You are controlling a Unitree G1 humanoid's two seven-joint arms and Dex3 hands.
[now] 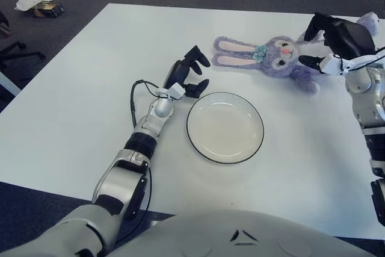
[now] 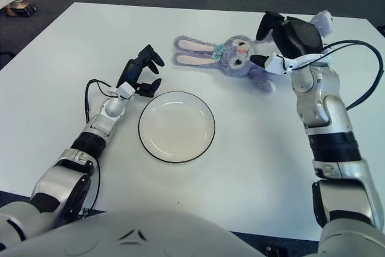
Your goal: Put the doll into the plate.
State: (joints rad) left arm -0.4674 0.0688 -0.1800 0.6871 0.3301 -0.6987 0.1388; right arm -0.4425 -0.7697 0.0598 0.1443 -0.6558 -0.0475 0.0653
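Note:
A purple plush bunny doll (image 1: pixel 278 55) lies on the white table (image 1: pixel 72 118) behind and to the right of the plate, its long ears pointing left. The white plate (image 1: pixel 225 127) with a dark rim sits empty at the table's middle. My right hand (image 1: pixel 313 43) is over the doll's body, fingers spread on either side of it just right of the head; the body is mostly hidden under the hand. My left hand (image 1: pixel 194 73) is open and empty, just off the plate's back left rim.
The table's far edge runs just behind the doll. A black cable (image 1: pixel 133 97) loops by my left forearm. On the dark floor at the far left lie a small box with paper (image 1: pixel 42 6) and a chair base (image 1: pixel 15 49).

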